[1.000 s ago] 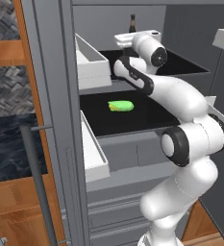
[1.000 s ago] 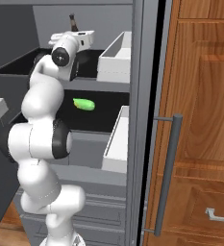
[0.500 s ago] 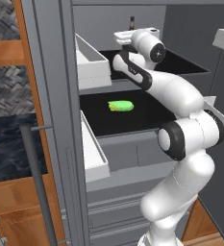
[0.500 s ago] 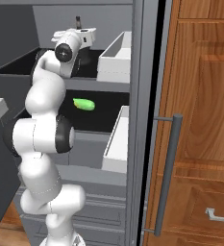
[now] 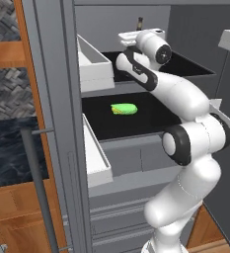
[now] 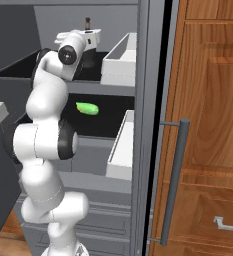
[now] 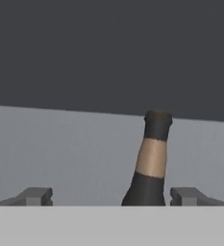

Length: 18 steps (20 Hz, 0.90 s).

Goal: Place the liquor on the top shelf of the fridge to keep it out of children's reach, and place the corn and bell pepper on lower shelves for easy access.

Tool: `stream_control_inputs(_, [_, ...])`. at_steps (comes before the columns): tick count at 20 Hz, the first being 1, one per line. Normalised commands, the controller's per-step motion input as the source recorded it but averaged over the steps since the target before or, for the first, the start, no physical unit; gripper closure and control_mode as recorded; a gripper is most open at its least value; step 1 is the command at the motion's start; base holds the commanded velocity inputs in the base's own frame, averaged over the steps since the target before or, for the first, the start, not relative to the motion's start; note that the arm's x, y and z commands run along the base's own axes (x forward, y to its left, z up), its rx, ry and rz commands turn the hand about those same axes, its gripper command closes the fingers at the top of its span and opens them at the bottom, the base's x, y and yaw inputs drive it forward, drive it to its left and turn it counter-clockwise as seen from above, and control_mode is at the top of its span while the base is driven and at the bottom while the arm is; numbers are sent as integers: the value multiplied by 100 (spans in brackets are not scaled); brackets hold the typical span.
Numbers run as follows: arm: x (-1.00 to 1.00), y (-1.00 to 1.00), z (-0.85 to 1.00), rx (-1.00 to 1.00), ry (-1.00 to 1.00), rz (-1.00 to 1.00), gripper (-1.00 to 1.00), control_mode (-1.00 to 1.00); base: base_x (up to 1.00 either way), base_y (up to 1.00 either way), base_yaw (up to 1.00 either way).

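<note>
The liquor (image 7: 152,166) stands upright on the top shelf (image 5: 190,69) of the fridge (image 5: 136,153), its cork top (image 5: 139,22) showing behind my hand. My gripper (image 7: 112,196) is open, with one fingertip on each side of the bottle's neck and apart from it. The right base view shows the same bottle top (image 6: 87,22) above the hand. The green corn (image 5: 124,108) lies on the lower shelf (image 5: 151,121) one board down, also seen as the corn (image 6: 87,108) from the right. The bell pepper is out of view.
White door bins (image 5: 94,64) (image 5: 96,158) jut out on the open door at the left of the arm. The door's bar handle (image 6: 175,180) and wooden cabinets (image 6: 213,125) stand to the right. Grey drawers (image 5: 116,217) sit below the shelves.
The jaws have opened off the liquor's neck, which now stands free on the top shelf. The arm has barely moved.
</note>
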Motion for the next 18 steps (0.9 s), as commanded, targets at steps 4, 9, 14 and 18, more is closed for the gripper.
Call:
stream_control_inputs(4, [-24, -1, 0, 0, 1, 0, -100, -100, 0, 0, 0])
stream_control_inputs(9, [-27, 0, 1, -1, 0, 0, -100, -100, 0, 0, 0])
stream_control_inputs(14, [-16, 0, 12, -2, 0, 0, -100, -100, 0, 0, 0])
stream_control_inputs(18, [-32, 2, 16, -4, 0, 0, -100, -100, 0, 0, 0])
